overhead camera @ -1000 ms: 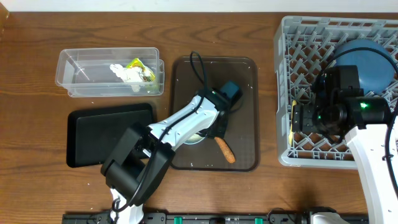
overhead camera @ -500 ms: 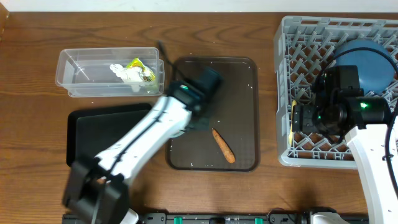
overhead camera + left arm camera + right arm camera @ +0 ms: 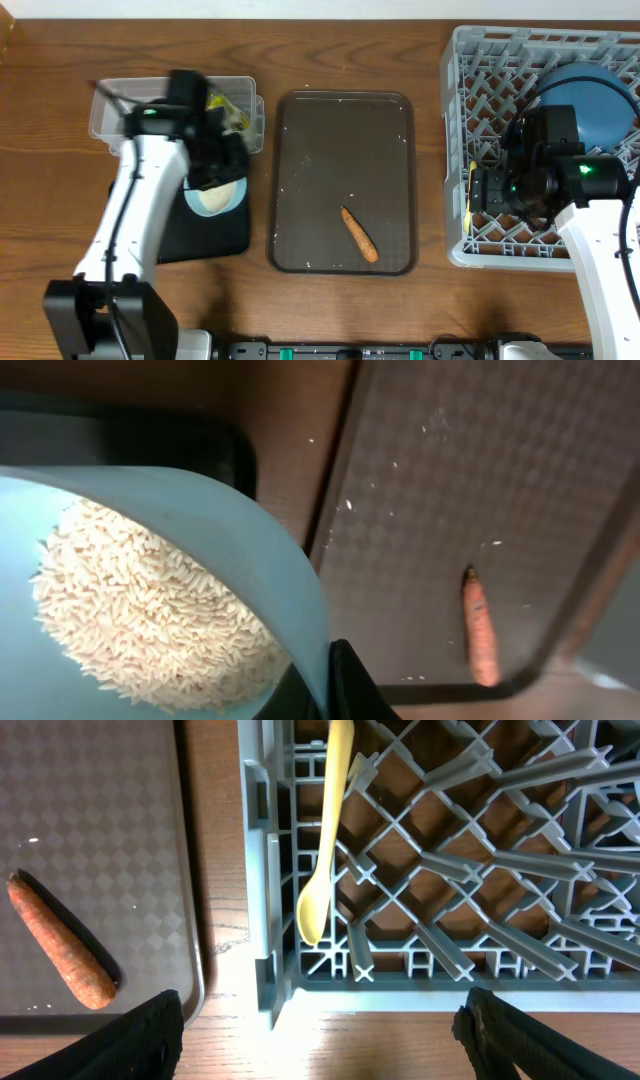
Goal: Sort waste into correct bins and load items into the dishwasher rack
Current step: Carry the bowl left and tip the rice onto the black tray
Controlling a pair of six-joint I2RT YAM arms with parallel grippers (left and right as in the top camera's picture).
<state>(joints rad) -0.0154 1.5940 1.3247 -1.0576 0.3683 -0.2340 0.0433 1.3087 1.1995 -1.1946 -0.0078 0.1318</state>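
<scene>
**Shifted left: light blue cup off the serving tray, now over the black tray**

Since a second ago: left gripper (image 3: 218, 172) gone from the middle of the serving tray (image 3: 340, 150), now out left above the black tray (image 3: 210, 240). No change on the right arm, carrot, spoon or plate.

Near:
- Carrot stick (image 3: 359, 234): loose on the near-right part of the serving tray, lying at an angle, well apart from both grippers. A few stray white specks on the tray surface around it.
- Right gripper (image 3: 325, 1030): hovering at the near-left corner of the rack (image 3: 500, 90), fingers (image 3: 150, 1035) spread wide, nothing between them.
- Spoon (image 3: 325, 840): lying in the lattice along the rack's left edge, bowl end toward the near side.

Middle:
- Left gripper clamped on the rim of the light blue cup (image 3: 230, 530), mouth up in the overhead view.
- Rice (image 3: 140, 610): heaped inside the cup.
- Cup over the far-right part of the black tray. Held above the tray, not touching it.

Far:
- Clear tub (image 3: 108, 125): far left, just beyond the black tray, partly hidden by the left arm.
- Snack wrapper (image 3: 230, 112): inside the tub, at its right end.
- Blue plate (image 3: 590, 100): standing in the far-right part of the rack.
</scene>
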